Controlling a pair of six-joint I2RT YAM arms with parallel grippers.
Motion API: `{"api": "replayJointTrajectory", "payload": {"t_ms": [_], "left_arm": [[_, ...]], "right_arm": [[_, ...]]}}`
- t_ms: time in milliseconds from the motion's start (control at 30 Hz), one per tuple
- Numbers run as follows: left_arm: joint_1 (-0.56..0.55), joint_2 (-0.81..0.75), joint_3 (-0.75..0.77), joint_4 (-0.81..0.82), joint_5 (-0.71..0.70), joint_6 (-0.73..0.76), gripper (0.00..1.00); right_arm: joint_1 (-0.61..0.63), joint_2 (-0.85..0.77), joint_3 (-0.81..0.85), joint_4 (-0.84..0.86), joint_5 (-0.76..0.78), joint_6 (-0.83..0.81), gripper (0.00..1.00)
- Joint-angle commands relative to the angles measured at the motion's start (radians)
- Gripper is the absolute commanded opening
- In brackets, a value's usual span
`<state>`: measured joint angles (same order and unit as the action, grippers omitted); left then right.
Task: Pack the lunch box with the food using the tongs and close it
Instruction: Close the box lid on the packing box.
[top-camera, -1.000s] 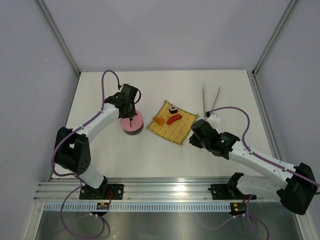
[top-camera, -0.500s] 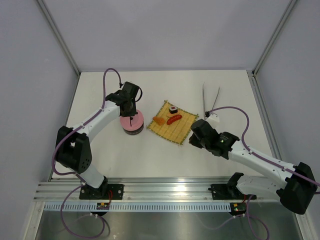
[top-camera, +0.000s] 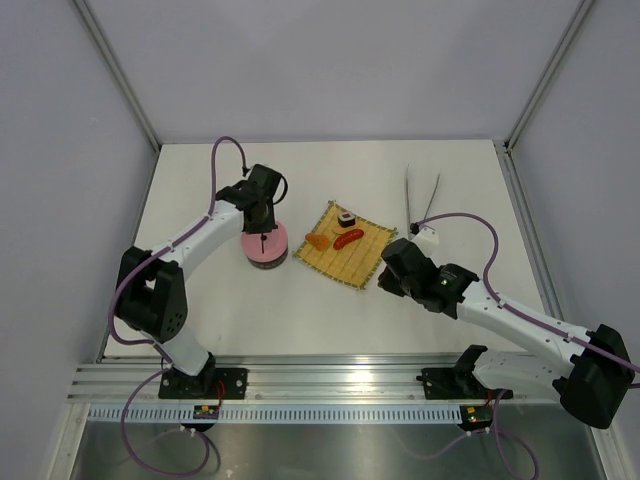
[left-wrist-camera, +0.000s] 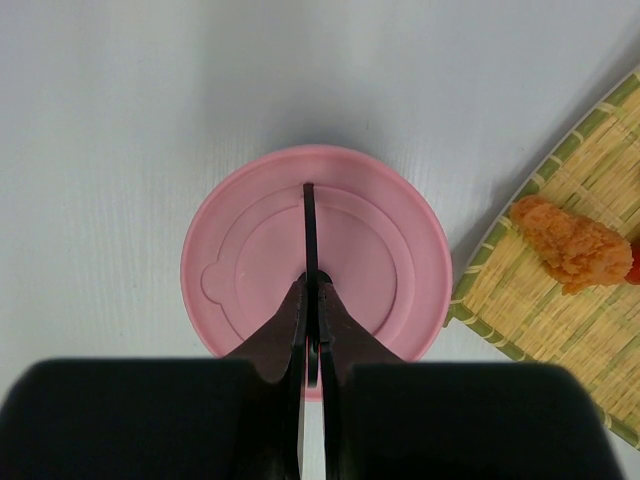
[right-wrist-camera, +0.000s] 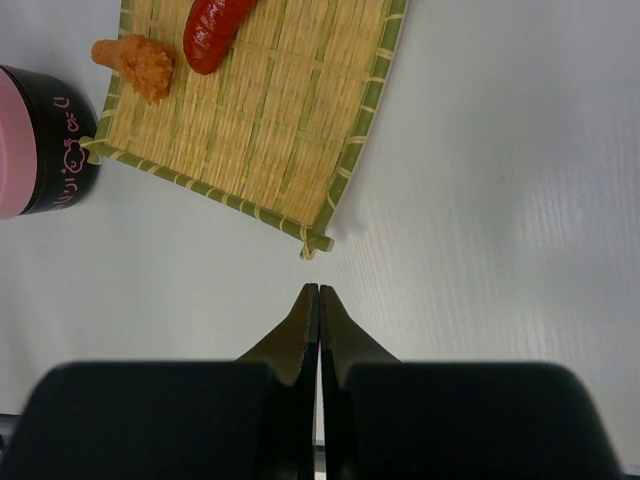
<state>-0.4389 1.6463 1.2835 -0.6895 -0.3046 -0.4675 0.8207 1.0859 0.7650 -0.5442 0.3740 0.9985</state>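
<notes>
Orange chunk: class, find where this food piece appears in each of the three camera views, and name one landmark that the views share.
Top external: orange chunk near the bamboo mat's left corner, right of the pink-lidded lunch box.
Left wrist: orange chunk at the right edge, on the mat.
Right wrist: orange chunk at upper left, beside the red sausage.
Shared landmark: the bamboo mat.

Both arms, the left arm (top-camera: 195, 240) and the right arm (top-camera: 520, 320), are made of white tube links with black housings at the joints. Along each one runs a thin purple cable (top-camera: 225, 140) that loops free near the wrist. Each base (top-camera: 205, 380) is a black block bolted on a silver rail (top-camera: 330, 380). The jaws are dark and thin, narrowing to a point from a wide black body.
</notes>
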Motion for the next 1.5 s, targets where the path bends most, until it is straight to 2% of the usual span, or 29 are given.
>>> {"api": "replayJointTrajectory", "payload": {"t_ms": [0, 333, 400, 433, 533, 567, 633, 667, 767, 933, 1100, 1333, 1467], "left_arm": [[-0.006, 0.035, 0.013, 0.027, 0.009, 0.0, 0.0], [-0.006, 0.046, 0.022, 0.018, 0.015, -0.003, 0.0], [-0.004, 0.046, 0.027, 0.012, 0.019, -0.003, 0.03], [-0.006, 0.046, 0.03, 0.008, 0.019, -0.003, 0.09], [-0.006, 0.037, 0.045, -0.002, 0.041, 0.0, 0.19], [-0.006, 0.032, 0.048, -0.004, 0.061, 0.0, 0.28], [-0.006, 0.017, 0.062, -0.008, 0.07, -0.002, 0.38], [-0.006, 0.011, 0.066, -0.01, 0.071, -0.002, 0.51], [-0.006, -0.003, 0.085, -0.025, 0.064, 0.0, 0.69], [-0.006, -0.01, 0.083, -0.039, 0.036, -0.005, 0.89], [-0.006, 0.027, 0.066, -0.042, 0.022, -0.016, 0.9], [-0.006, 0.116, 0.022, -0.012, 0.038, -0.04, 0.83], [-0.018, 0.112, 0.019, -0.013, 0.056, -0.046, 0.78]], "right_arm": [[-0.008, 0.002, 0.042, 0.006, 0.02, -0.006, 0.0], [-0.006, 0.003, 0.039, 0.01, 0.02, -0.009, 0.0], [-0.006, 0.005, 0.039, 0.012, 0.019, -0.011, 0.0], [-0.008, 0.005, 0.039, 0.013, 0.019, -0.011, 0.0], [-0.008, 0.005, 0.039, 0.013, 0.017, -0.015, 0.0], [-0.008, 0.005, 0.039, 0.013, 0.017, -0.017, 0.0], [-0.008, 0.006, 0.04, 0.018, 0.017, -0.02, 0.0], [-0.006, 0.008, 0.042, 0.018, 0.016, -0.021, 0.0], [-0.006, 0.009, 0.042, 0.017, 0.014, -0.024, 0.0], [-0.009, 0.006, 0.039, 0.018, 0.014, -0.026, 0.0], [-0.008, 0.003, 0.037, 0.021, 0.013, -0.028, 0.0], [-0.008, 0.0, 0.034, 0.021, 0.011, -0.034, 0.0], [-0.008, -0.003, 0.033, 0.015, 0.009, -0.031, 0.0]]}}
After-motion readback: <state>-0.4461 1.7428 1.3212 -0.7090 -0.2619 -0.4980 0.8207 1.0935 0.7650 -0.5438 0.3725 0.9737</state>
